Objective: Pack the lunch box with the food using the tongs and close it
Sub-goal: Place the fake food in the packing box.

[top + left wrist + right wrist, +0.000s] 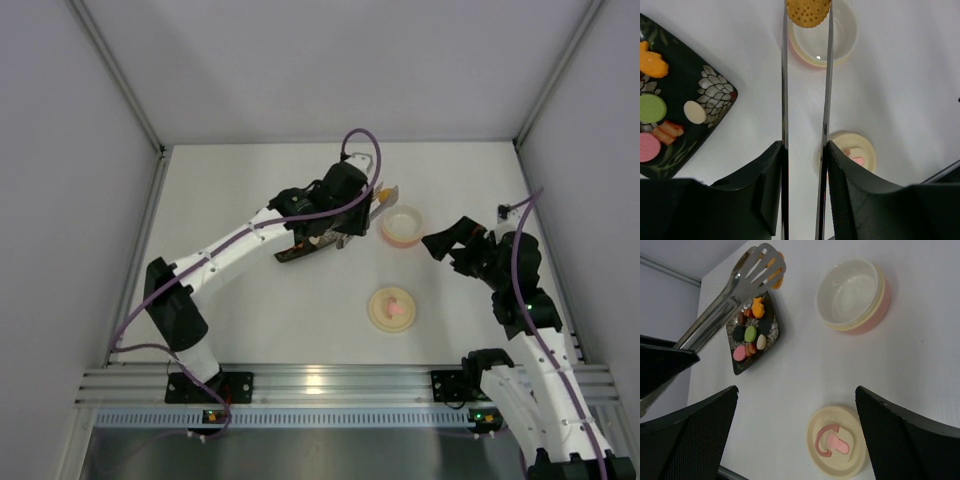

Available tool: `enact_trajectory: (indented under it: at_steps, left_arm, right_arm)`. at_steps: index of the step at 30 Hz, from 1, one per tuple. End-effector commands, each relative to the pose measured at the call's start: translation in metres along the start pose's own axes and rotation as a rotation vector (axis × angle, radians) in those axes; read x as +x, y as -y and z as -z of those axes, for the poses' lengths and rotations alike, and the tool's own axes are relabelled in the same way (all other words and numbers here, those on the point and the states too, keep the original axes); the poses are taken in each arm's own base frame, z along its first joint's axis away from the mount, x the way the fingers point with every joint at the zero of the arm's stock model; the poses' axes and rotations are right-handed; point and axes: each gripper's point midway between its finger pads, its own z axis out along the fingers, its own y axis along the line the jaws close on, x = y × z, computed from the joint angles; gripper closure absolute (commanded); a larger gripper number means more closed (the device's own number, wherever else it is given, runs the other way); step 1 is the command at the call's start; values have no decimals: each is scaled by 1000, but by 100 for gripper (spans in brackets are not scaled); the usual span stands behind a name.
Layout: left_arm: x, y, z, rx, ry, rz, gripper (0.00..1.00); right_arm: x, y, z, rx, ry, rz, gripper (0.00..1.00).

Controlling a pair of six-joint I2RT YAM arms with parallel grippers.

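Note:
My left gripper point(804, 150) is shut on the silvery tongs point(784, 75), pressing their two blades in from both sides. An orange round biscuit point(808, 12) is pinched at the tongs' tips point(762, 262), left of the lunch box bowl point(847, 47), which is pink-sided and looks empty point(867, 322). Its cream lid point(836, 442) with a pink knob lies flat on the table, nearer to me point(392, 308). The remaining food point(751, 333) sits on the dark floral plate point(715, 92): orange, green, pink, cream and brown pieces. My right gripper point(796, 390) hangs open above the table, just right of the bowl point(402, 240).
The left arm point(240, 245) stretches over the plate point(295, 255), hiding most of it in the top view. White walls enclose the table on three sides. An aluminium rail point(320, 385) runs along the near edge.

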Motion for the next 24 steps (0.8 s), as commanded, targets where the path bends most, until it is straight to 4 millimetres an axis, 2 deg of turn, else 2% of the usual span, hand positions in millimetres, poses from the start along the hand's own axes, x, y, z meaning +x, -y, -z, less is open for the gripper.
enact_trajectory:
  at_steps: [1, 5, 11, 24]
  left_arm:
    - [-8, 20, -13, 17, 14, -22, 61]
    - [-1, 35, -36, 20, -11, -35, 61]
    - [12, 42, -56, 22, -44, -46, 60]
    - [21, 42, -68, 14, -67, -54, 51]
  right_arm:
    - [-22, 2, 16, 67, 65, 38, 1]
    - [-24, 5, 24, 99, 79, 59, 1]
    - [-25, 6, 29, 109, 86, 69, 0]
    - [-23, 6, 28, 105, 81, 67, 1]
